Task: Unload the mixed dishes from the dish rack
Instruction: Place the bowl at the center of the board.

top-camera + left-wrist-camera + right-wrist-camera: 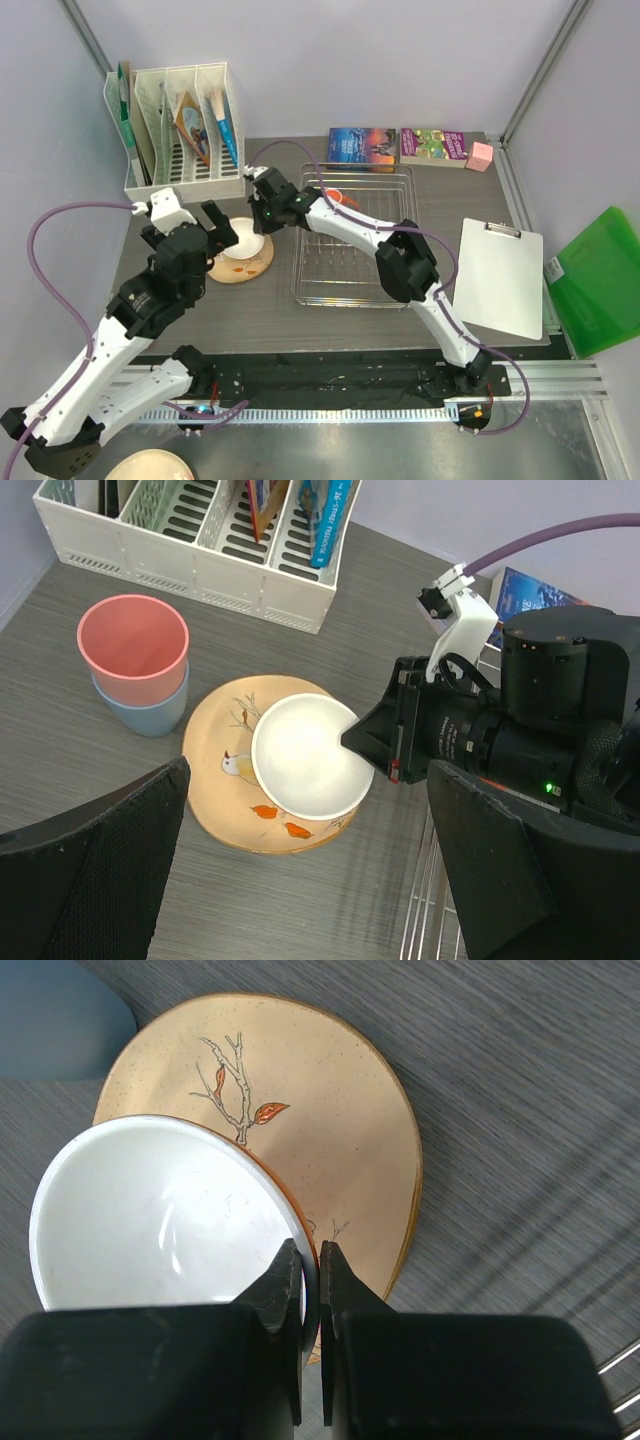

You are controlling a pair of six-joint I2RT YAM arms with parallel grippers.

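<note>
**Near edge.** Table (pixel 250 320), dark woodgrain. A bare strip lies between the arm bases and the dish rack (pixel 352 299). Open surface also shows to the left of the rack's near corner.

**Left arm.** It rises from the near-left and leans inward. The left gripper (pixel 220 226) has its jaws spread wide with nothing between them. It hangs just near-left of the plate.

**Right arm.** It reaches from the near-right base diagonally across the rack, elbow over the rack's right half. The right gripper (pixel 309 1260) is pinched on the rim of the orange bowl (pixel 160 1220), one finger inside the rim and one outside.

**Bowl and plate.** The bowl, white inside, lies over the cream floral plate (pixel 320 1110), left of the rack. Whether it rests on the plate cannot be told.

**Cups.** The pink cup (pixel 133 640) is nested in the light blue cup (pixel 150 708), upright, just left of the plate.

**Mug.** The orange mug (pixel 341 197) is in the rack's far-left part, partly hidden by the right arm.

**Surroundings.**
- Clipboard (pixel 500 278), right of the rack.
- White file organiser (pixel 185 130), far left, close behind the cups.
- Two books (pixel 362 148), along the far edge.
</note>
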